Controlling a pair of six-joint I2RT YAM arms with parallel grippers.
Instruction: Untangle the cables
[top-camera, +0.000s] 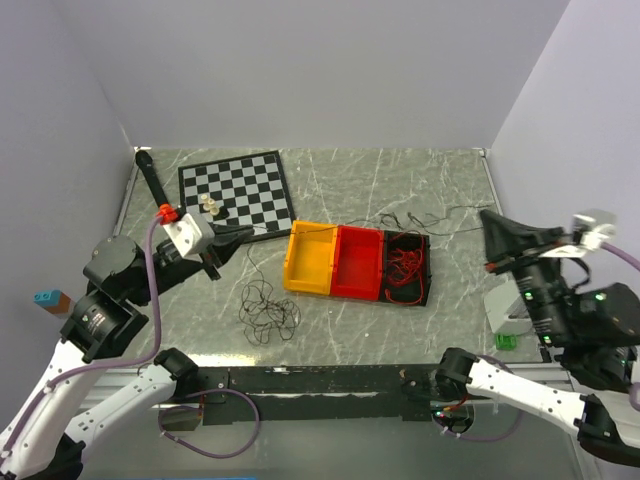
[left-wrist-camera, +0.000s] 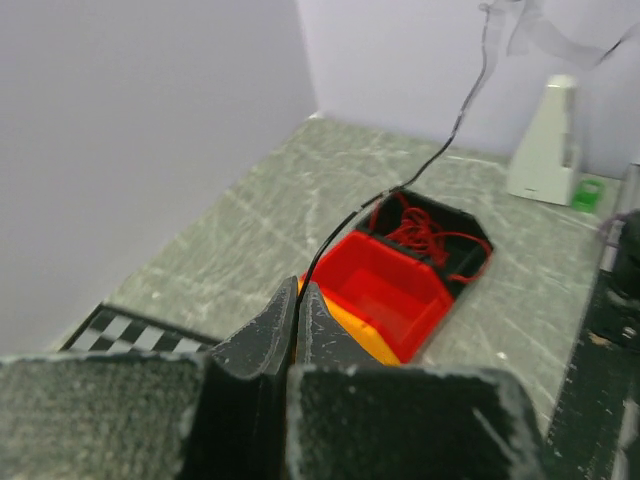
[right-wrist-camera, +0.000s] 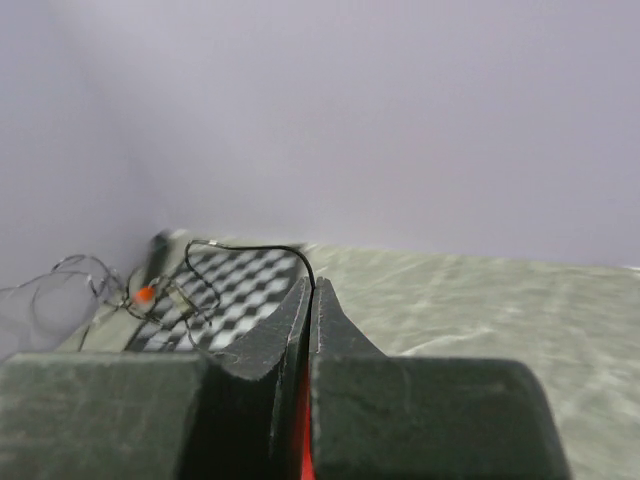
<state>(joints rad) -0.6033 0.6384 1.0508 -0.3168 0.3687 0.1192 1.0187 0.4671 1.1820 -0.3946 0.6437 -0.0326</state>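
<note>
Holding one black cable (left-wrist-camera: 440, 150) stretched above the bins (top-camera: 357, 262), clenching its ends in left hand (left-wrist-camera: 298, 300) and right hand (right-wrist-camera: 312, 290), likely keeping it apart from red cables (top-camera: 403, 265).

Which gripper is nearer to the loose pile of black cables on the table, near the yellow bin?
Left. The left gripper is just beyond the pile, by the chessboard; the right gripper is far off, past the black bin.

Both arms are raised and bent, the left gripper (top-camera: 245, 232) pointing right and the right gripper (top-camera: 486, 215) pointing left, each pinched tight on a black cable (right-wrist-camera: 245, 244).
</note>
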